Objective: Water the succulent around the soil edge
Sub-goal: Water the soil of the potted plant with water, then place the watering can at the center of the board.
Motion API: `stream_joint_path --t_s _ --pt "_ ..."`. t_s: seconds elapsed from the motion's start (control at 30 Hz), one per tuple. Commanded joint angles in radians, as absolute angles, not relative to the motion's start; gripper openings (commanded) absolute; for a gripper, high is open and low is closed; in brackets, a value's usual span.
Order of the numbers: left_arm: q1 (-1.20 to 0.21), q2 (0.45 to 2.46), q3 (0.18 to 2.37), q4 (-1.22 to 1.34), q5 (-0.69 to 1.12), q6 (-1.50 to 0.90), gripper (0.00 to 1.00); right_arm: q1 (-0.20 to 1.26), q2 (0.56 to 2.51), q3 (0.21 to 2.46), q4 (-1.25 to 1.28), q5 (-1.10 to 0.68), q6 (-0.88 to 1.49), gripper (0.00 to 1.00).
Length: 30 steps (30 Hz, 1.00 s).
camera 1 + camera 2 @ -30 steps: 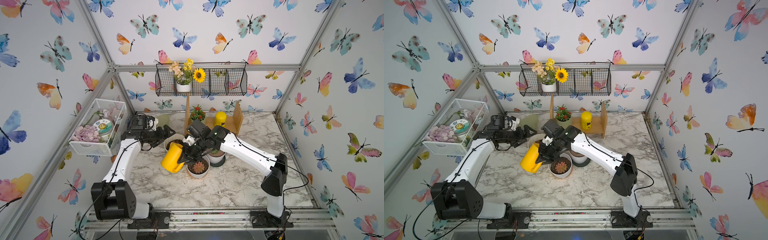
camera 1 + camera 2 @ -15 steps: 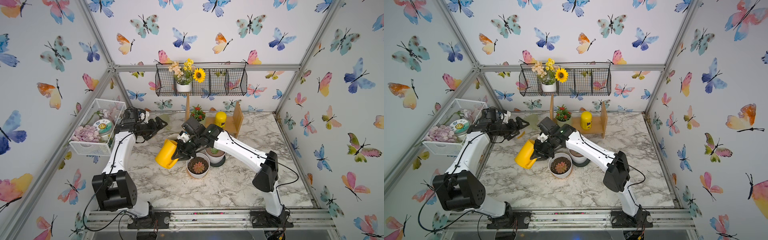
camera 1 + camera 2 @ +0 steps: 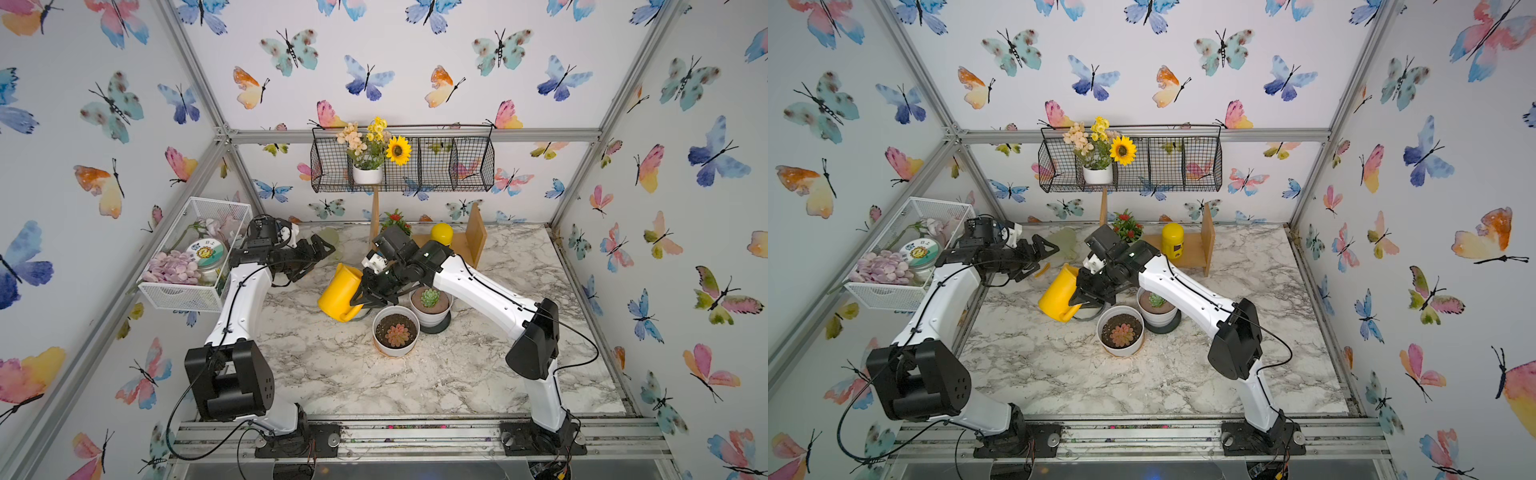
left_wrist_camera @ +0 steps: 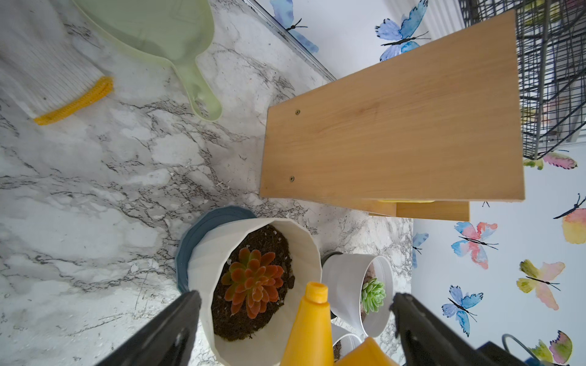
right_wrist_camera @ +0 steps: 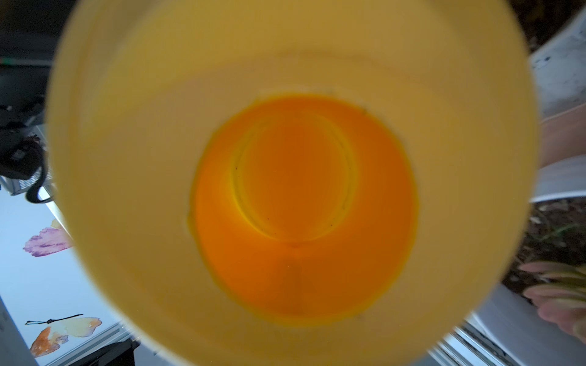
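Note:
The succulent (image 4: 253, 282), a red-orange and green rosette, sits in a cream ribbed pot (image 4: 206, 253) on a blue saucer (image 4: 190, 234). Dark soil (image 4: 266, 237) rings it well below the rim. In both top views my right arm hides this pot. My right gripper (image 3: 365, 297) is shut on the tilted yellow watering can (image 3: 338, 293). The can's spout (image 4: 312, 317) ends beside the pot's rim, and I see no water. The right wrist view looks into the can's mouth (image 5: 295, 190), with soil and leaves (image 5: 555, 285) at the edge. My left gripper (image 4: 293, 317) hangs open and holds nothing, left of the can (image 3: 1059, 293).
A white pot with a pink rosette (image 3: 396, 332) and one with a pale green rosette (image 3: 430, 301) stand close by. A wooden stand (image 3: 476, 239) with a yellow jar (image 3: 441, 234) is behind. A green scoop (image 4: 152, 28) and a glove (image 4: 47, 79) lie at the back left.
My right gripper has carried the watering can a little toward the back, from beside the pink-rosette pot to over the ribbed pot. My left arm has drawn back to the left.

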State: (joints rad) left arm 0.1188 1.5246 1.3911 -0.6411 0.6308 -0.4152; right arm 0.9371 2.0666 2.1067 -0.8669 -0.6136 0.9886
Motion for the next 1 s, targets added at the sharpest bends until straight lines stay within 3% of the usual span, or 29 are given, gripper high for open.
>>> stream_joint_path --t_s 0.0,0.33,0.63,0.97 --pt "0.127 1.476 1.371 -0.634 0.648 -0.414 0.99 0.931 2.039 2.142 -0.91 -0.582 0.925 0.01" --pt "0.126 1.406 1.335 -0.63 0.623 -0.444 0.99 0.931 2.004 2.269 -1.008 -0.392 0.776 0.01" --pt "0.122 1.363 1.324 -0.575 0.569 -0.525 0.99 0.931 1.895 2.233 -1.13 -0.15 0.632 0.01" --pt "-0.054 1.26 1.29 -0.441 0.514 -0.47 0.99 0.93 1.691 2.044 -1.178 0.183 0.569 0.01"
